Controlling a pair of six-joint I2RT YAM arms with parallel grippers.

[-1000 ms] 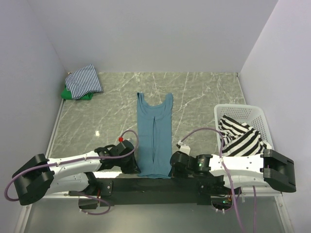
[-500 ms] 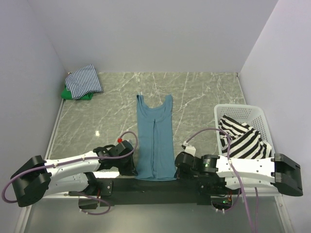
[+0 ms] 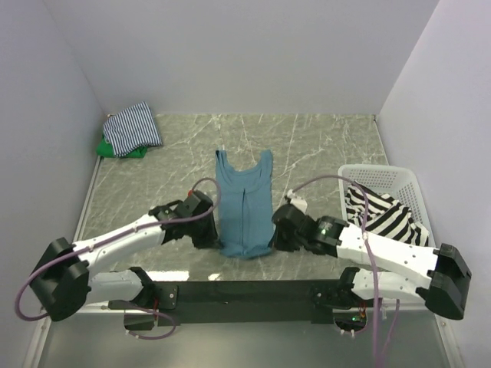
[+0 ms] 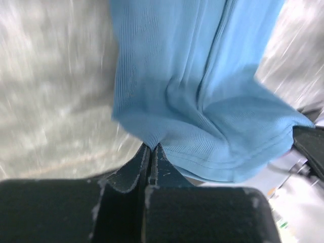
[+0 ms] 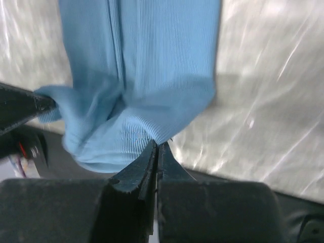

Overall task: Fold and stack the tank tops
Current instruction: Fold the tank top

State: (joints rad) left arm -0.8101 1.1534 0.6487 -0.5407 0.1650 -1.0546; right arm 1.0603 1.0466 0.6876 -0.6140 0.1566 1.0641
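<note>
A teal-blue tank top (image 3: 244, 203) lies lengthwise in the middle of the marble table, straps at the far end. Its near hem is lifted and bunched. My left gripper (image 3: 212, 238) is shut on the hem's left corner (image 4: 152, 144). My right gripper (image 3: 276, 239) is shut on the hem's right corner (image 5: 158, 140). The cloth (image 4: 202, 101) hangs in folds between the two grips. A folded thin-striped tank top (image 3: 132, 126) rests on a green one (image 3: 115, 149) in the far left corner. A bold black-white striped tank top (image 3: 383, 218) sits in the white basket (image 3: 399, 178).
The white lattice basket stands at the table's right edge, close beside my right arm. Grey walls close in the table on the left, back and right. The black base rail (image 3: 245, 293) runs along the near edge.
Both grippers closed on the hem corners at the near edge, then lifted and carried the hem away from the bases, towards the straps. The tank top now looks shorter.
</note>
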